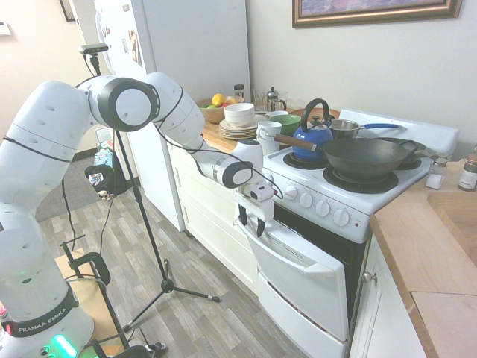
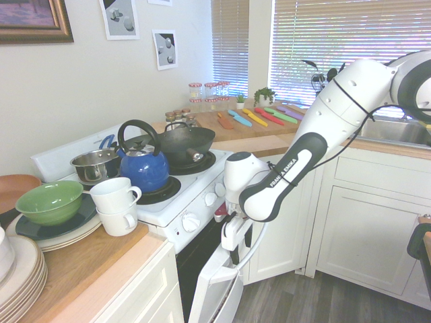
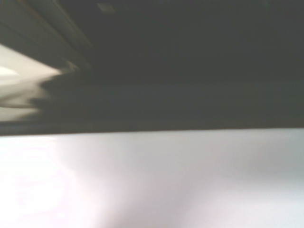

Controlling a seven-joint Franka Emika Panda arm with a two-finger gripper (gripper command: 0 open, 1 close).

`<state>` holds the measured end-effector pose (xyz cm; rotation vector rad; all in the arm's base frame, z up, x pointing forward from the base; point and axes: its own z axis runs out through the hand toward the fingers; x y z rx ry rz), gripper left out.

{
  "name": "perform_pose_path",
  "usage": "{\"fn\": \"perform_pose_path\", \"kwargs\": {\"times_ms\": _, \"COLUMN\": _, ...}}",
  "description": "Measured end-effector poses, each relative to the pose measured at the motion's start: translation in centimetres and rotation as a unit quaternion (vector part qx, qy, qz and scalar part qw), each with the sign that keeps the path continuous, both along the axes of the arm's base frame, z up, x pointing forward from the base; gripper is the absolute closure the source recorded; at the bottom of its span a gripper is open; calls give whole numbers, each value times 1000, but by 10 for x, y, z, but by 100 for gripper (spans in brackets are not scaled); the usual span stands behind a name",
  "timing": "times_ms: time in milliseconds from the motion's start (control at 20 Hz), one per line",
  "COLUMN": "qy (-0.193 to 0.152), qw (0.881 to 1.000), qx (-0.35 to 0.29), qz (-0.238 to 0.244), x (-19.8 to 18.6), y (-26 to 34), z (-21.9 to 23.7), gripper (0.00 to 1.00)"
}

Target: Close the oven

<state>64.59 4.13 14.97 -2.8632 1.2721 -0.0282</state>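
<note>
The white oven stands between wooden counters, its drop-down door tilted a little way out from the top, leaving a dark gap under the knob panel. My gripper sits at the door's upper left corner, by the end of the bar handle, with its dark fingers apart and open. From the other side, the gripper rests against the top edge of the door. The wrist view is blurred: a white door surface below a dark cavity.
A blue kettle, a dark wok and a steel pot sit on the burners. Bowls, cups and plates crowd the counter beside the white fridge. A black tripod stands on the floor. Cream cabinets flank the range.
</note>
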Motion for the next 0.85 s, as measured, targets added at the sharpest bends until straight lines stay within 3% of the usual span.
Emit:
{"fn": "perform_pose_path", "kwargs": {"times_ms": 350, "qy": -40, "qw": 999, "qx": 21, "qz": 17, "x": 7, "y": 27, "z": 52, "gripper": 0}}
{"fn": "perform_pose_path", "kwargs": {"times_ms": 600, "qy": -57, "qw": 998, "qx": 27, "qz": 27, "x": -13, "y": 29, "z": 99, "gripper": 0}}
{"fn": "perform_pose_path", "kwargs": {"times_ms": 850, "qy": -21, "qw": 999, "qx": 13, "qz": 36, "x": -67, "y": -4, "z": 139, "gripper": 0}}
